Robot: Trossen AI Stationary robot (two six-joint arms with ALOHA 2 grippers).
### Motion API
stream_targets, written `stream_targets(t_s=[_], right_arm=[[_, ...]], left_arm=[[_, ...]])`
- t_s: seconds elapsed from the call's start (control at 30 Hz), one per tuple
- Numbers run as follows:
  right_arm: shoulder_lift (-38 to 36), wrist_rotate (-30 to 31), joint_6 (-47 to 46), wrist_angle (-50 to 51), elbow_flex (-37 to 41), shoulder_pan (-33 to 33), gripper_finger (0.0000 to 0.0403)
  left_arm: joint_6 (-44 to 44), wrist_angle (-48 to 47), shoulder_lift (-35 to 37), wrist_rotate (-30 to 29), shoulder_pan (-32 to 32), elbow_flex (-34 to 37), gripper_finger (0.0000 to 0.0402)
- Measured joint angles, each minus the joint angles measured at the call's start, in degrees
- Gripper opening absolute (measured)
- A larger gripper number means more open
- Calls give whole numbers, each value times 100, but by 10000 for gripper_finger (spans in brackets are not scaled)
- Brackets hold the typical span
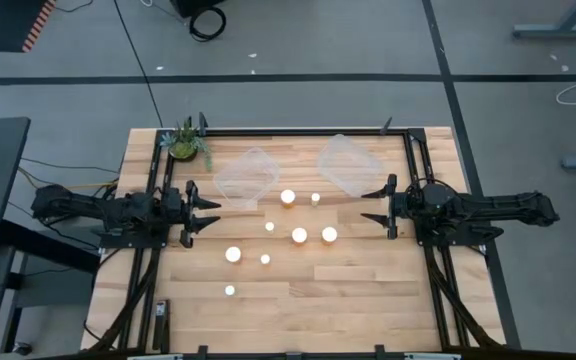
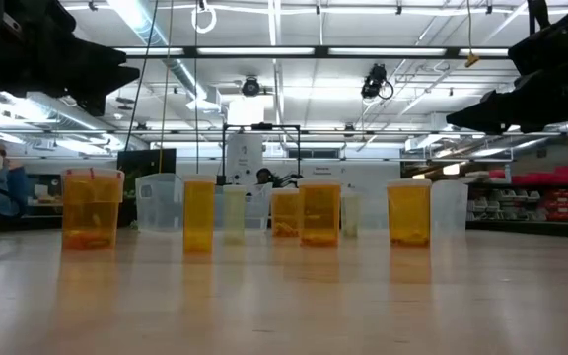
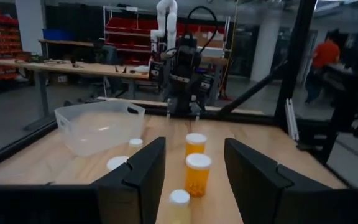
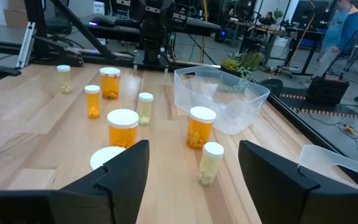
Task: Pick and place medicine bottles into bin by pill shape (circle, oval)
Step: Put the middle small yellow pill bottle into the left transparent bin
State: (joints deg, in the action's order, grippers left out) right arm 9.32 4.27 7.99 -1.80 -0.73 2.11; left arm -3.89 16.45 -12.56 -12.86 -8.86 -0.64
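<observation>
1. Two arms wait at opposite table edges. At far left in the high view, the left gripper [image 1: 211,212] hangs over the wood with its fingers spread apart and nothing between them.
2. Beside it, near the table's back edge, sits a small plant [image 1: 184,143], which the right wrist view also catches behind the bin.
3. Next come two clear bins: the left bin [image 1: 245,175] and the right bin [image 1: 349,163], both along the back of the table.
4. Eight medicine bottles [image 1: 299,236] stand upright and scattered across the middle of the table, between the two grippers and in front of the bins; none is inside a bin.
5. From above only white caps show. The low view instead reveals orange bodies [image 2: 199,213] and paler, slimmer ones [image 2: 235,213], all standing on the wood.
6. In the left wrist view, a person in an orange top [image 3: 322,61] stands in the room beyond.
7. At far right, the right gripper [image 1: 367,204] hovers with fingers apart, holding nothing; its wrist view shows bottles [image 4: 123,127] just ahead.
</observation>
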Motion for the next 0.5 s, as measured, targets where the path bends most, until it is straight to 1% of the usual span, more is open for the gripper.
stream_targets(t_s=[0.1, 0.3, 0.4, 0.5], right_arm=[[1, 0, 0, 0, 2, 0, 255], [2, 0, 0, 0, 2, 0, 255], [0, 0, 0, 0, 0, 0, 255], [0, 0, 0, 0, 0, 0, 255]], left_arm=[[60, -11, -161, -21, 0, 0, 172], [-171, -20, -459, -60, 0, 0, 172], [-71, -5, -550, -87, 0, 0, 172], [182, 4, -581, -363, 0, 0, 172]])
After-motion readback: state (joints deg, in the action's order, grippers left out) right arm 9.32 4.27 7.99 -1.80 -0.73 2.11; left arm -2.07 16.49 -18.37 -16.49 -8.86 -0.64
